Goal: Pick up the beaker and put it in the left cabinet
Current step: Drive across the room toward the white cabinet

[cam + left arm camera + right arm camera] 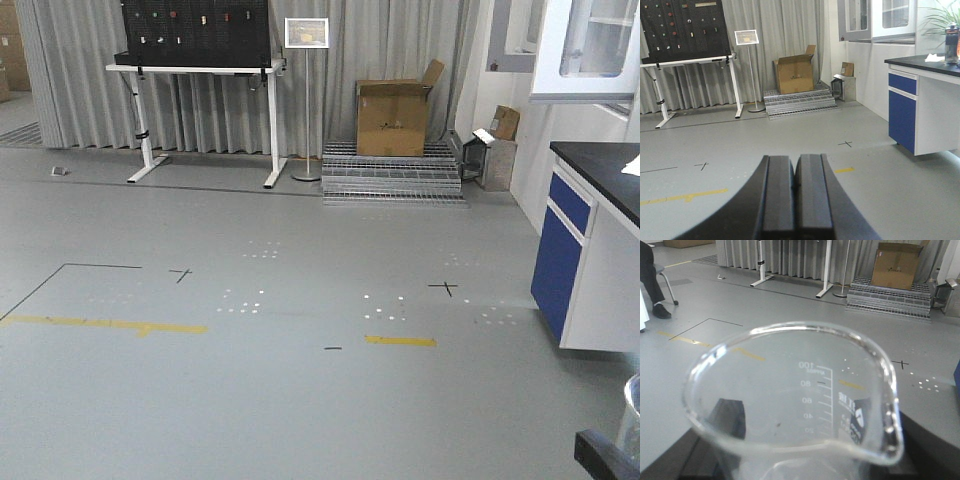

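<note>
cardboard box [392, 120] on grating stack [392, 178]; white table [190, 69] beside; blue-fronted bench [557, 268] apart.

My left gripper [795, 165] points straight ahead and level, its two black fingers [777, 200] pressed flat together with nothing between them. My right gripper [795, 437] clasps the beaker [790, 385] upright, a dark finger [730, 422] showing through the glass on either side.

Place: I see a laboratory hall from my remote station | Evidence: blue-fronted lab bench [930, 125] with black top, glass-doored wall cabinet [880, 20], graduated beaker [790, 405] | Also: grey floor [300, 420] marked with tape [400, 341], curtain [70, 70], pegboard [195, 30] on a white table [190, 69], cardboard box [392, 122] on metal grating [392, 182].
</note>
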Controlling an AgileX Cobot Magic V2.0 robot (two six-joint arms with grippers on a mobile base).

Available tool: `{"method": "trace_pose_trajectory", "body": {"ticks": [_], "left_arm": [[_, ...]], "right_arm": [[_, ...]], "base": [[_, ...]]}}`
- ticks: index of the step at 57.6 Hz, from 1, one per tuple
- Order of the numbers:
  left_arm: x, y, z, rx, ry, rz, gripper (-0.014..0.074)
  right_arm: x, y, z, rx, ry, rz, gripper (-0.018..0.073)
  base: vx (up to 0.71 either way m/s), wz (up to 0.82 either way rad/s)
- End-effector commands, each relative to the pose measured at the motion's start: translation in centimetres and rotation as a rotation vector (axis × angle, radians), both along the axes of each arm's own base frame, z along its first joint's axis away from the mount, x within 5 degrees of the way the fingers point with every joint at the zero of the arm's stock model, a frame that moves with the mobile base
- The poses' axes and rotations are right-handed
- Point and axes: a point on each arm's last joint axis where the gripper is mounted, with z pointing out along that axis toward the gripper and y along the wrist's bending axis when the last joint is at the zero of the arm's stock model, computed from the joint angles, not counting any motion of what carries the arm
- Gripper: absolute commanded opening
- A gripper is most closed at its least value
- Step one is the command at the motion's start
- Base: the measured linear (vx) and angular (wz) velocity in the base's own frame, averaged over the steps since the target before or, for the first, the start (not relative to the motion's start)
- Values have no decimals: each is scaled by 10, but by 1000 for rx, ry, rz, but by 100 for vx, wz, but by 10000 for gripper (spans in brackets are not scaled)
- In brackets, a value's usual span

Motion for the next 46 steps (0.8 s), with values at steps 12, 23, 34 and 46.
{"method": "trace_pose_trajectory", "body": {"ticks": [12, 23, 34, 46], "left_arm": [[-1, 0, 3, -33, -81, -2, 1], [-1, 0, 3, -33, -81, -2, 1], [-1, 0, 3, -33, -81, -2, 1], [-1, 0, 3, -33, -81, -2, 1]], "right_arm": [[0, 3, 15, 17, -80, 40, -4], [0, 3, 15, 17, -80, 40, -4], [0, 3, 15, 17, -80, 40, -4], [0, 3, 15, 17, -80, 40, -4]], "base": [[59, -1], [60, 1], [61, 0], [59, -1]]}}
